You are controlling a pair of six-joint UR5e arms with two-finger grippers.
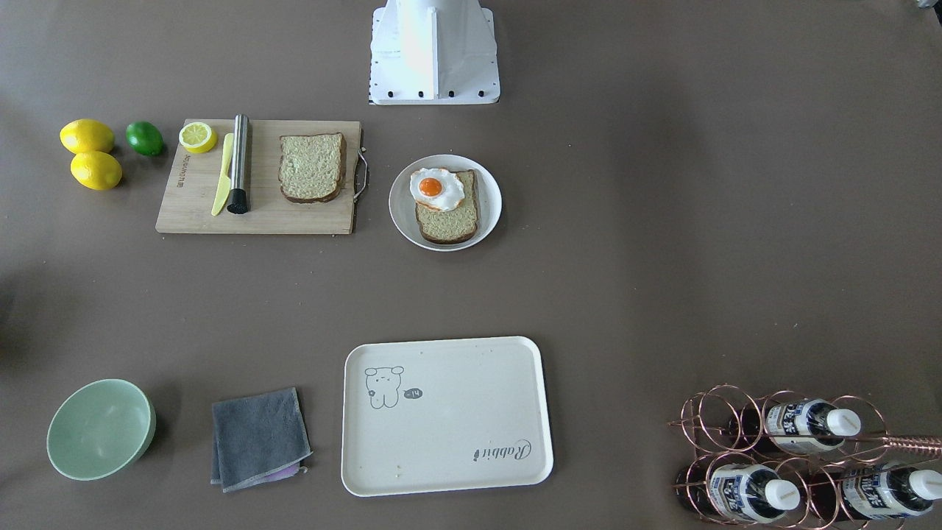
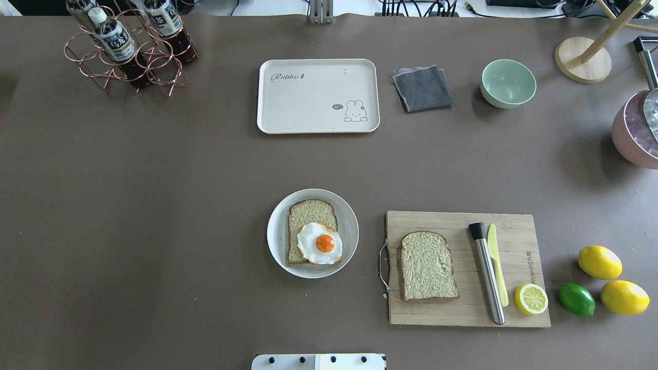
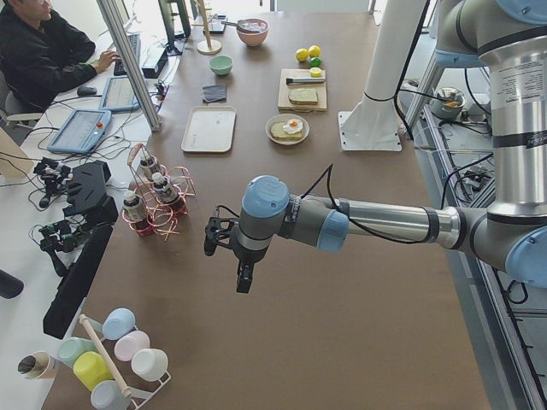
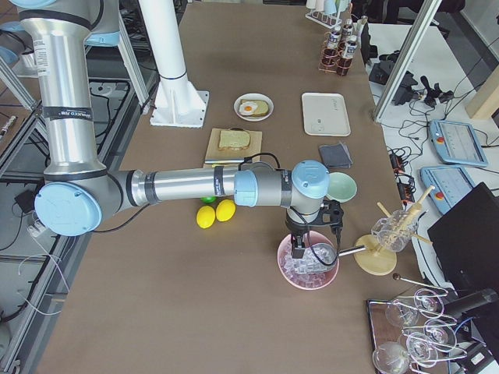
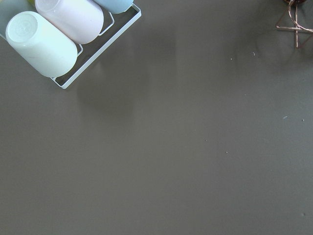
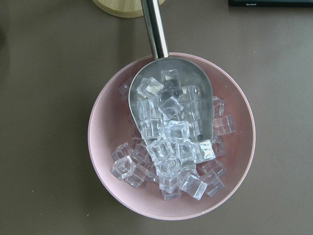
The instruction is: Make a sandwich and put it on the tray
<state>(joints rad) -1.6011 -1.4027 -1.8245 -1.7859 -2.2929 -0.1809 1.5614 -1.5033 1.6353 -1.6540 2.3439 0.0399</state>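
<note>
Though nothing is stacked yet, the tray [image 2: 308, 97] sits midway along the counter's far edge. One bread slice [image 2: 310, 213] under the fried egg [image 2: 320, 243] lies on a plate [image 2: 275, 234] toward the robot's edge; the second slice [image 2: 428, 265] rests on the cutting board [image 2: 519, 231] alongside. The left gripper [image 3: 244, 278] hovers near the left end, the right gripper [image 4: 299, 245] over an ice bowl [image 6: 105, 122] at the right end; both are wide open.

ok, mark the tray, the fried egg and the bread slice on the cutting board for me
tray [image 2: 308, 100], overhead exterior view, bare middle of its floor.
fried egg [image 2: 325, 243], overhead exterior view, on the orange yolk.
bread slice [image 2: 428, 267], overhead exterior view, middle of its top face; it lies on the cutting board [image 2: 519, 226].
</note>
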